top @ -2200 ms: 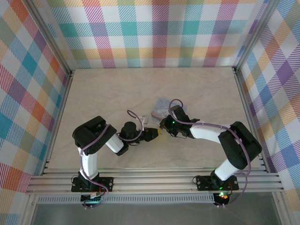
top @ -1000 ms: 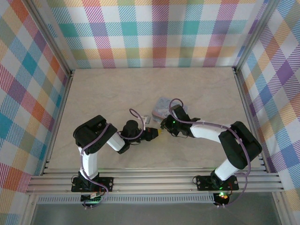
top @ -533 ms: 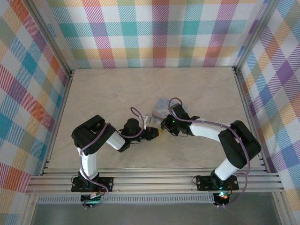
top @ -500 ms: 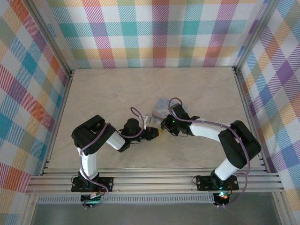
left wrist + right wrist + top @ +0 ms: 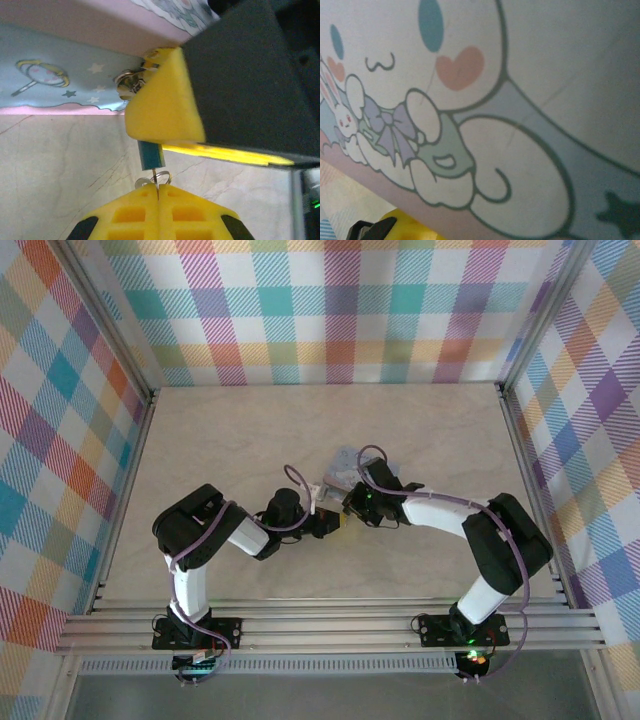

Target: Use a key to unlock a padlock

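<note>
**Item 1, padlock** (image 5: 60,75). Small teal body between my right fingers. In the top view (image 5: 345,462) it lies mid-bench, at the point where my two arms meet. In the right wrist view a box's printed face (image 5: 520,75) sits very close to the lens.

**Item 2, key** (image 5: 151,156). A slim dark sliver with a small wire loop at its near end. I am holding it at that loop.

**Item 3, left fingers** (image 5: 135,205). Pressed flat together, with no gap at the seam, pinching the key's loop. In the top view they are at (image 5: 325,525), just short of the padlock.

**Item 4, right fingers** (image 5: 165,102). They hold the padlock in front of the box's pink lower edge. In the right wrist view a pad shows at the print's lower border (image 5: 405,225).

**Item 5, bench** (image 5: 60,165). Pale marbled top beneath everything.

**Relation that matters.** The key's long axis runs straight out from my left seam toward the padlock's edge. Its far tip meets the padlock below the right pad. A small bright metal fitting (image 5: 127,86) sits just left of the pad. I judge the next move needs a small sideways correction before any push, with the left arm doing the travelling.
</note>
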Robot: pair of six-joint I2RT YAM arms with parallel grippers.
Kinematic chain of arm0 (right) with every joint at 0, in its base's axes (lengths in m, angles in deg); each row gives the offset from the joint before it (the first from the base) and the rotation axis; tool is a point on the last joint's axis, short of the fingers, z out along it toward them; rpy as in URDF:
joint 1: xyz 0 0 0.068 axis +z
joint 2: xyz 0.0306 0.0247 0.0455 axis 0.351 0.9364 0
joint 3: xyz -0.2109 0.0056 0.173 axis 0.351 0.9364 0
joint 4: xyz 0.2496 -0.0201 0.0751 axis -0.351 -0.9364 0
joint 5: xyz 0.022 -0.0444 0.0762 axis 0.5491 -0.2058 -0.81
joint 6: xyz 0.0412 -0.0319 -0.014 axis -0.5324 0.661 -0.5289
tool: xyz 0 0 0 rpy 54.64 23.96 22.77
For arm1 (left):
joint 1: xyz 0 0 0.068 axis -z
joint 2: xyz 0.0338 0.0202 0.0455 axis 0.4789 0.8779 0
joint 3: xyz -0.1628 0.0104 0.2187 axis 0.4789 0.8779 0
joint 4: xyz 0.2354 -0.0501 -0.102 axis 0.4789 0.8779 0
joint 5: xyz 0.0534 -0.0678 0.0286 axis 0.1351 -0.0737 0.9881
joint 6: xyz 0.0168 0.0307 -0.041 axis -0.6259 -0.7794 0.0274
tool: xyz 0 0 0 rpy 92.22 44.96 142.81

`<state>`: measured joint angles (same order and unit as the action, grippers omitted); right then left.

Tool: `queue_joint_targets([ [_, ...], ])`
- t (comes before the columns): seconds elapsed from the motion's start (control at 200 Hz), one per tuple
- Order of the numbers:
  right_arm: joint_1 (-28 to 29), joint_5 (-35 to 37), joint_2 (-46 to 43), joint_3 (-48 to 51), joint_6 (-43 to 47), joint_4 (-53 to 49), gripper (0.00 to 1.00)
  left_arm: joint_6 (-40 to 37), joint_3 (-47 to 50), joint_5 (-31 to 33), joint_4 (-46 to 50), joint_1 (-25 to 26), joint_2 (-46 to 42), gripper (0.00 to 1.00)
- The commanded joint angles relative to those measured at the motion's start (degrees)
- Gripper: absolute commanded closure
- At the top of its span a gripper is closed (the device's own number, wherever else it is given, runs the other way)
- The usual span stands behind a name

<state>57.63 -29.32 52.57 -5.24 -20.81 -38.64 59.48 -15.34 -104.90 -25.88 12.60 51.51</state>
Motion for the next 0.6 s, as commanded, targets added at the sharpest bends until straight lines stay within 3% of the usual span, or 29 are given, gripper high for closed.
queue_joint_targets([
  [0.0, 2.0, -11.4, 1.5, -2.5, 1.7, -7.6, 1.0, -16.3, -2.8, 7.7, 4.1, 4.8, -6.1, 1.0],
  [0.08, 1.3, -13.2, 1.8, -4.6, 3.6, -10.8, 1.0, -23.6, -2.5, 13.6, 8.5, 7.7, -7.0, 1.0],
  [0.43, 0.3, -17.5, 3.1, -7.8, 7.6, -17.1, 1.0, -43.3, -2.4, 35.6, 9.4, 18.0, -4.5, 1.0],
  [0.595, 0.3, -16.5, 2.1, -7.7, 7.6, -17.8, 0.98, -39.5, -1.3, 35.0, 8.5, 17.3, -5.8, 1.0],
])
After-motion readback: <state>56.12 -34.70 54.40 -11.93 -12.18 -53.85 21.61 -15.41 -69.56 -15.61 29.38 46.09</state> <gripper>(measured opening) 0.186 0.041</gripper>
